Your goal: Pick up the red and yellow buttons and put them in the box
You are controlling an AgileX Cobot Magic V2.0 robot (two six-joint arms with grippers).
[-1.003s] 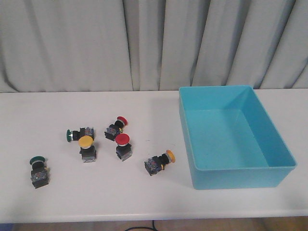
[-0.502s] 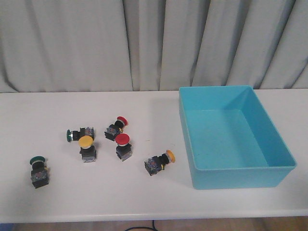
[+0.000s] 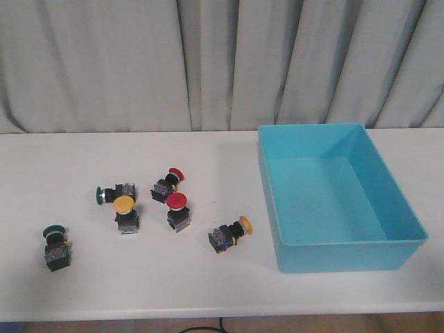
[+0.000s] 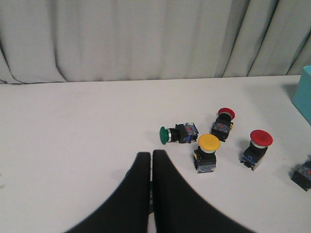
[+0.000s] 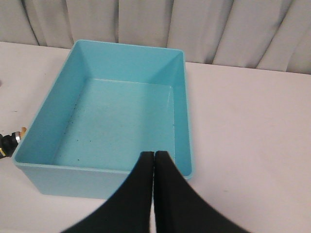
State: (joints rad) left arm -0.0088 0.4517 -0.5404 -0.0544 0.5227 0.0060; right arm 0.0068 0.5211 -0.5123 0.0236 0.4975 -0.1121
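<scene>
Nothing in the box point(image 3: 333, 191) — I see red and yellow buttons point(image 3: 177, 210) left of it; left gripper point(image 4: 151, 160), right gripper point(image 5: 154, 159) both closed.

Red and yellow buttons point(image 3: 177, 208) beside empty box point(image 3: 333, 257)

Large turquoise-blue rectangular plastic bin point(image 3: 338, 196) with smooth, faintly glossy walls, small push-button switches with smooth red plastic caps point(image 3: 177, 201) and yellow plastic caps point(image 3: 123, 203) on black-and-grey bodies, matt white table top point(image 3: 104, 284), pale grey pleated cloth curtain point(image 3: 125, 62), matt black gripper fingers point(image 4: 141, 194).
</scene>
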